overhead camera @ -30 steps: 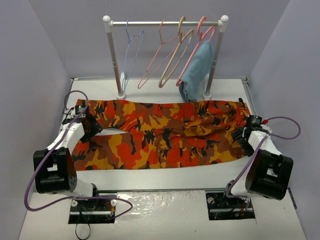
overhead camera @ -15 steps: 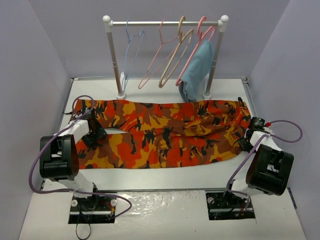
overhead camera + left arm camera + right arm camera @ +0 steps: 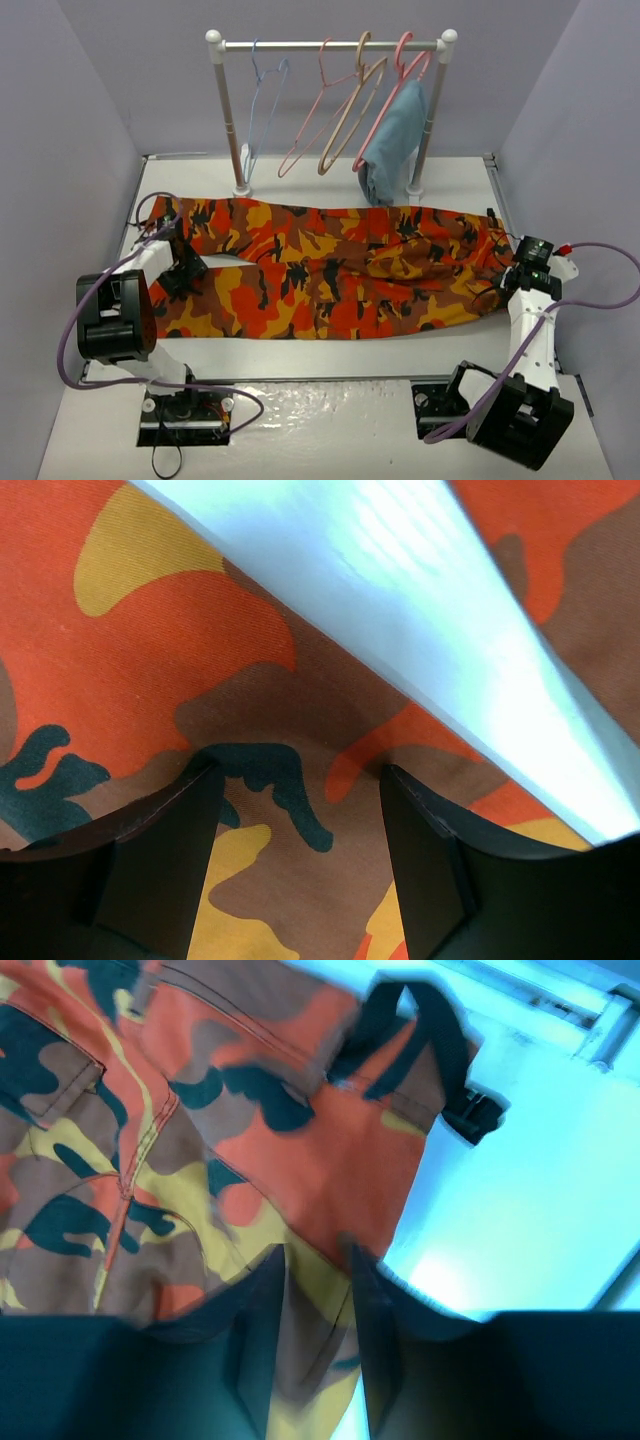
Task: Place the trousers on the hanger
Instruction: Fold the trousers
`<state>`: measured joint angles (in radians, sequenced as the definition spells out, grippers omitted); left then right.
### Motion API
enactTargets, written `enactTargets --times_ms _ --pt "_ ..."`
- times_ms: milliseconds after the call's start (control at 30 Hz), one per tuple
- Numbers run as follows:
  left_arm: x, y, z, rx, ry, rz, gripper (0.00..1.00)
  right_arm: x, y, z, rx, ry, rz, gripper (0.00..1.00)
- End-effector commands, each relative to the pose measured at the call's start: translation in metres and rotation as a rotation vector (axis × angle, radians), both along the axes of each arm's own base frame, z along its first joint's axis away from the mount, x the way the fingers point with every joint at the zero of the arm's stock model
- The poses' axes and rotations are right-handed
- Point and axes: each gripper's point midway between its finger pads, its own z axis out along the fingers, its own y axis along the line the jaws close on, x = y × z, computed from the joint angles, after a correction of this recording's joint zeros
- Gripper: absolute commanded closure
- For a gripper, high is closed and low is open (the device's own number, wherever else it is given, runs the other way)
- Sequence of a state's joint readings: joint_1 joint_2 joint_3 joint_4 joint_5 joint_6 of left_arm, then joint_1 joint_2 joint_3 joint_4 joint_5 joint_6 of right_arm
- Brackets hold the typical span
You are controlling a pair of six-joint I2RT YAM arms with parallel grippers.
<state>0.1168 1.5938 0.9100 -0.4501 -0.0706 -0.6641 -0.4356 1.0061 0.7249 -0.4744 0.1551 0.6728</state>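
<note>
1. Centrally, the trousers [image 3: 330, 280], spread flat and full length across the table [image 3: 330, 355], waistband toward the right arm, legs toward the left, with a wedge of bare table between the two legs.
2. At the waistband edge, the right gripper [image 3: 312, 1260], fingers drawn close together with cloth between them, apparently clamped on the trousers; view blurred, depth of hold unclear.
3. At the leg end, the left gripper [image 3: 300, 780], fingers wide apart, low over the near leg beside the bare wedge, holding nothing.
4. Probable step: gathering both ends for a lift or fold. For a clean result, close the left fingers on one leg's edge only, keep both ends level, and avoid dragging and bunching the fabric.
5. Well apart, at the far side, the hanger [image 3: 250, 120]: thin light-blue wire, hooked near the left end of the rail [image 3: 330, 45], bare.
6. Along the same rail, pink hangers [image 3: 305, 130], a tan hanger [image 3: 342, 120], and a light-blue garment [image 3: 392, 140] draped at the right end.
7. In the way: the rack's left post [image 3: 228, 120] just beside the hanger, a pink hanger close on its other side, and a black strap [image 3: 415, 1020] at the waistband, liable to snag.
</note>
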Motion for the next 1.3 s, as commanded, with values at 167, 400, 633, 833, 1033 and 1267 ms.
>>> enactTargets --times_ms 167,400,633,833,1033,1267 --pt "0.023 -0.019 0.061 0.115 -0.137 -0.148 0.36 0.051 -0.003 0.067 -0.09 -0.127 0.154 0.15" --pt "0.033 -0.098 0.112 0.105 -0.272 -0.442 0.33 0.143 0.047 0.08 -0.124 -0.177 0.425 0.12" --pt "0.021 -0.239 0.16 -0.015 -0.517 -0.774 0.33 0.217 0.079 0.061 -0.137 -0.148 0.634 0.22" --pt "-0.008 -0.377 0.172 -0.108 -0.653 -1.144 0.33 0.246 0.084 0.015 -0.115 -0.085 0.706 0.22" --pt "-0.045 -0.474 0.142 -0.161 -0.649 -1.461 0.33 0.248 0.095 -0.023 -0.077 -0.036 0.713 0.23" --pt "-0.091 -0.517 0.088 -0.261 -0.514 -1.657 0.34 0.246 0.094 -0.059 -0.071 0.034 0.7 0.24"
